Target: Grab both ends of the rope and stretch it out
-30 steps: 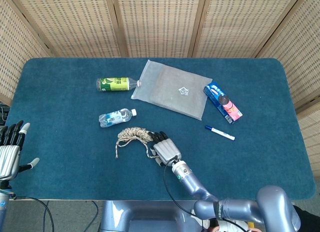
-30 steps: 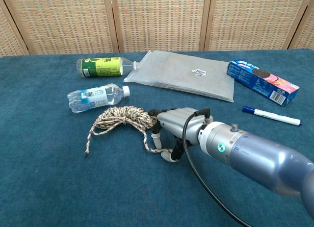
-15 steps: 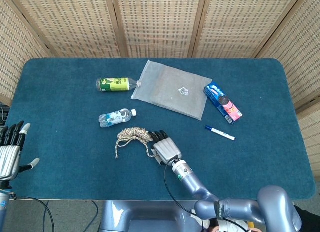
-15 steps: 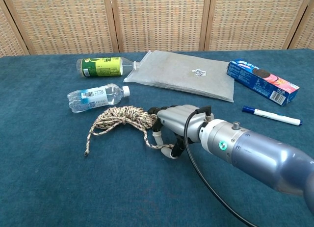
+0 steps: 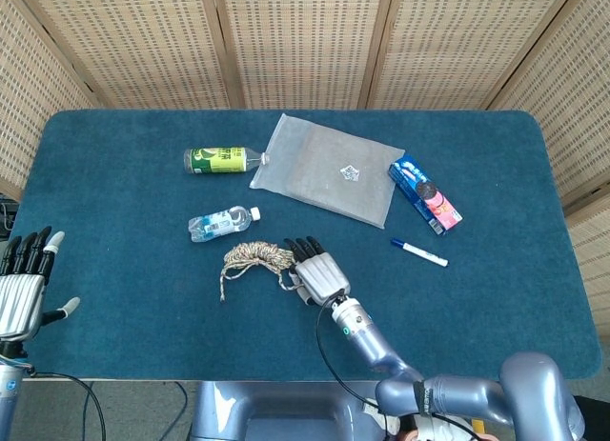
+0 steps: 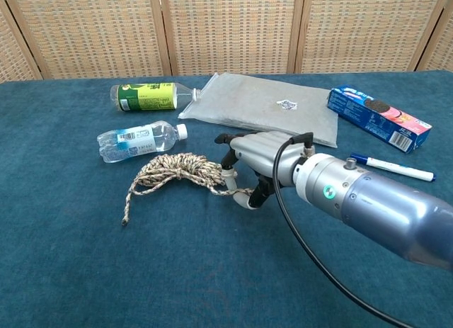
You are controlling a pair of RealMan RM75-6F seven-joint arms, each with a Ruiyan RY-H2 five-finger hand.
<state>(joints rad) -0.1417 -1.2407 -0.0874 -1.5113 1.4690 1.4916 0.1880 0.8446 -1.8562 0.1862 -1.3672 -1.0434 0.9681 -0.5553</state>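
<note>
A beige braided rope (image 5: 253, 258) lies bunched in a coil (image 6: 177, 168) on the blue table, just below the clear water bottle. One loose end (image 6: 125, 218) trails toward the front left. The other end runs right and rises into my right hand (image 6: 258, 158), which pinches it between thumb and finger just above the cloth. In the head view the right hand (image 5: 319, 272) sits at the coil's right edge. My left hand (image 5: 24, 284) hovers off the table's left edge, far from the rope, with its fingers spread and nothing in it.
A clear water bottle (image 6: 138, 140) lies right behind the coil, and a green-labelled bottle (image 6: 145, 96) farther back. A grey pouch (image 6: 265, 105) lies behind the right hand. A blue cookie box (image 6: 379, 119) and a marker (image 6: 393, 166) are to the right.
My right hand has risen and shifted slightly back and right, lifting the rope's right end off the cloth. The loop that lay beneath the hand is drawn up. The left hand barely moved.
</note>
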